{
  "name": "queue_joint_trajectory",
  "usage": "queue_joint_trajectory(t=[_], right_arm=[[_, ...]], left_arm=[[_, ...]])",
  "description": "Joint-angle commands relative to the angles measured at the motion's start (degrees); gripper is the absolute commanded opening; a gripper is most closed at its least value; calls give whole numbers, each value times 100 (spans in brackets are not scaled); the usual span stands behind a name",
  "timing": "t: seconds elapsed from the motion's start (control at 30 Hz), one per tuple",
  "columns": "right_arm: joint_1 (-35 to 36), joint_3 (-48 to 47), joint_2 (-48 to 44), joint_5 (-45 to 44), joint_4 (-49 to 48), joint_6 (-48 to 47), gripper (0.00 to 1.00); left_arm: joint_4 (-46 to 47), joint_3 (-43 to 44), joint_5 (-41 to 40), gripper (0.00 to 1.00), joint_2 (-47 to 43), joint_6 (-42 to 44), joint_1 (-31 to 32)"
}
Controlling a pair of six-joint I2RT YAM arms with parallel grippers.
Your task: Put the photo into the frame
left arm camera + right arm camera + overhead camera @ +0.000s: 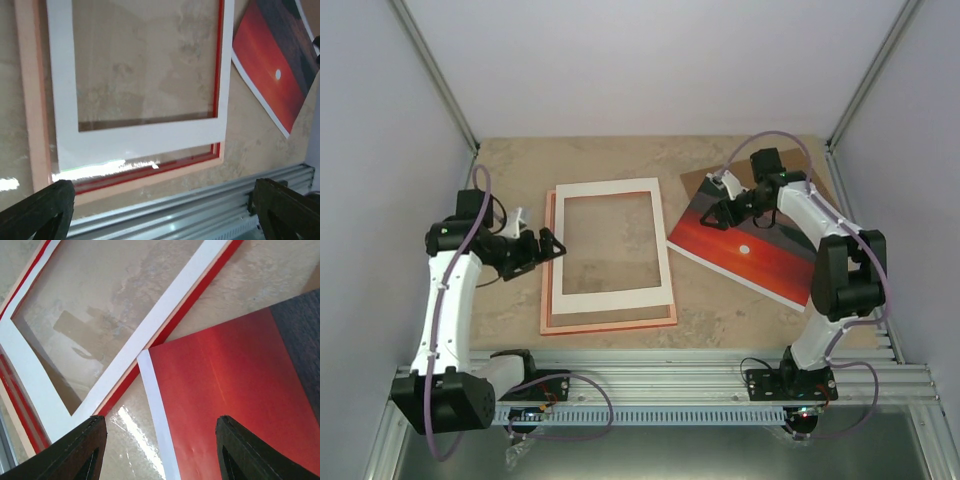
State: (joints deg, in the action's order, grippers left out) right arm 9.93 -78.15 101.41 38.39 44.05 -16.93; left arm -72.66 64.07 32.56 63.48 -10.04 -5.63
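Observation:
The frame (610, 322) lies flat left of centre, pale orange-pink side up, with red inner edges (150, 172). A white window mat (615, 295) lies on it, shifted toward the far side. The photo (760, 255), a red sunset with a small white sun, lies face up to the right, its near-left corner by the frame's right edge. My left gripper (542, 250) is open and empty at the frame's left edge. My right gripper (712, 215) is open and empty over the photo's left white border (155, 405); it does not touch it.
A brown cardboard board (693, 183) lies under the photo's far end. The aluminium rail (175, 210) runs along the table's near edge, close to the frame. Grey walls stand on the left, right and back.

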Motion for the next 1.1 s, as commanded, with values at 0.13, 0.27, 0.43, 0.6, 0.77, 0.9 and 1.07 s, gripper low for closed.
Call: queue_joint_trajectory(t=[0.13, 0.27, 0.43, 0.6, 0.77, 0.9, 1.07], right_arm=[[468, -93, 340, 101, -597, 493, 61], [694, -202, 617, 200, -870, 874, 60], [711, -275, 1099, 625, -985, 1252, 59], [797, -371, 1509, 914, -1171, 1499, 57], [862, -608, 1881, 1172, -1163, 1586, 53], [877, -708, 2144, 1231, -1152, 1596, 51], [879, -805, 2334, 1248, -1129, 1600, 50]], left_arm=[[1000, 607, -1426, 99, 589, 27, -74], [1790, 481, -1862, 98, 1404, 445, -187], [2252, 378, -1557, 77, 2519, 969, -205], [2750, 56, -1563, 58, 2961, 995, -207], [3191, -218, -1577, 44, 3291, 919, -204], [3503, -364, -1597, 41, 3496, 810, -209], [3707, -390, -1500, 33, 3776, 794, -208]])
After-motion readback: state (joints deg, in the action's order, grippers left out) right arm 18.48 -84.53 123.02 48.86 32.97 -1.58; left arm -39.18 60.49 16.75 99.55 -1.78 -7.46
